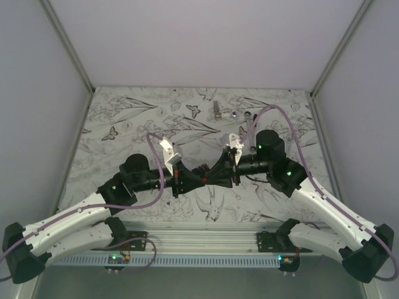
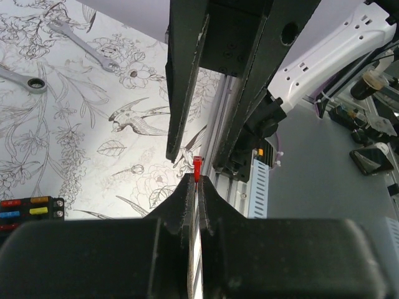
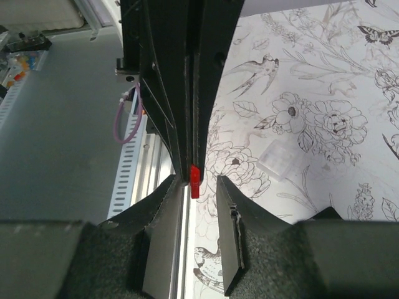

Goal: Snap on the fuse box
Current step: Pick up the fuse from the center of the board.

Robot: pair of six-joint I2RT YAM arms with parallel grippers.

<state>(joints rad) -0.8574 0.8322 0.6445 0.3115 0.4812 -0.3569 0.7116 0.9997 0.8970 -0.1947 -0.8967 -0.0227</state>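
Two grippers meet tip to tip over the middle of the worktop (image 1: 124, 121), slightly toward its near edge, as I run the rig remotely. My left gripper (image 2: 196, 182) is clamped on a tiny red fuse (image 2: 197, 166), whose end pokes out past the pads. My right gripper (image 3: 199, 184) stands parted, its jaws either side of that fuse with a clear gap on one side. The fuse box (image 2: 30, 210) lies on the worktop beside my left wrist, on the side toward the far edge, well apart from the fuse.

I read this as a hand-over ahead of seating the fuse. To do it well, I would square the right pads on the exposed end, close them fully, and only then release the left. A tilted fuse would likely jam at the slot.

Only a corner of the fuse box shows, with red, orange, blue and yellow fuses, so I cannot tell which slot is free. From overhead the arms partly cover it. The fuse's blades are buried in the left pads. A clear plastic piece (image 3: 283, 159) on the worktop is too faint to identify. A wrench (image 2: 87, 47) lies toward the far edge.
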